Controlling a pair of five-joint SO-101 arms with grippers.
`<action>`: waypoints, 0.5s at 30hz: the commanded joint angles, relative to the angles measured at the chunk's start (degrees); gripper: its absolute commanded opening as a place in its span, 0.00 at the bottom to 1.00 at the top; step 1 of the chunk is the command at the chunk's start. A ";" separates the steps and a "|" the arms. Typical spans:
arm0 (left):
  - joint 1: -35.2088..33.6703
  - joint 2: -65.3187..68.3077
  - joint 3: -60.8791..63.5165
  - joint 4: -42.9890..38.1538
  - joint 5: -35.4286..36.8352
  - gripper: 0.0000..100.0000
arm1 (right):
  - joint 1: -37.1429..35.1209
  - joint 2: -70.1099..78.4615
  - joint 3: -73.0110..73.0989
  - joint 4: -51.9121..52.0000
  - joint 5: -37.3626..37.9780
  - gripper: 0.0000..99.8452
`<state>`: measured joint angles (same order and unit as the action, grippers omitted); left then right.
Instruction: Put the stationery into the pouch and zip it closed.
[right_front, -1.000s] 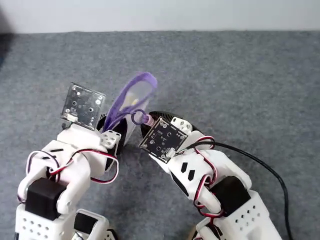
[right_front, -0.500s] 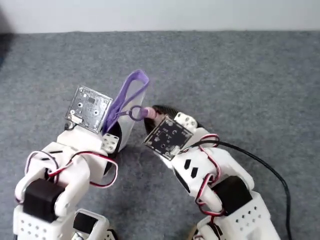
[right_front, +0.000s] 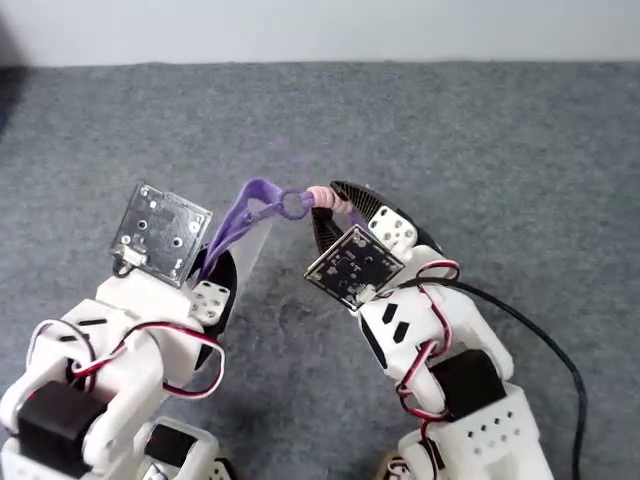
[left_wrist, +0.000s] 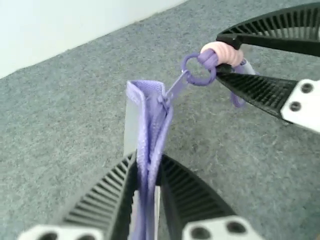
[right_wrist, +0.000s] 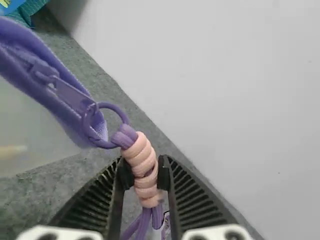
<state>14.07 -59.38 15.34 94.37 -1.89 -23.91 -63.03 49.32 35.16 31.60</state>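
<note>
In the high view the pouch is held above the desk, its near end clamped in the left pincer. In the left wrist view the zip looks almost shut. In the right wrist view the right pincer grips the pink pull cord. Zipping seems nearly finished and calls for one last steady tug away from the left pincer.

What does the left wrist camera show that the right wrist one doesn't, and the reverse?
Left wrist view: the left gripper pinching the pouch by its purple zipper edge. Right wrist view: the pouch's clear side and a teal object beyond it. Both: the right gripper clamped on the pink pull cord, looped through the ring of the zipper tab.
</note>
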 joint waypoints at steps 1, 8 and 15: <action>-0.70 -0.97 -6.02 2.02 2.64 0.01 | 6.11 0.75 2.20 -3.38 0.53 0.01; -0.88 -0.97 -9.98 4.31 3.16 0.01 | 7.52 0.75 6.24 -6.64 0.53 0.01; -0.79 -0.97 -12.88 5.54 6.77 0.01 | 11.30 0.75 14.42 -14.73 0.62 0.01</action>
<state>13.63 -60.35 4.97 99.38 3.30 -13.63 -61.71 63.74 24.09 31.60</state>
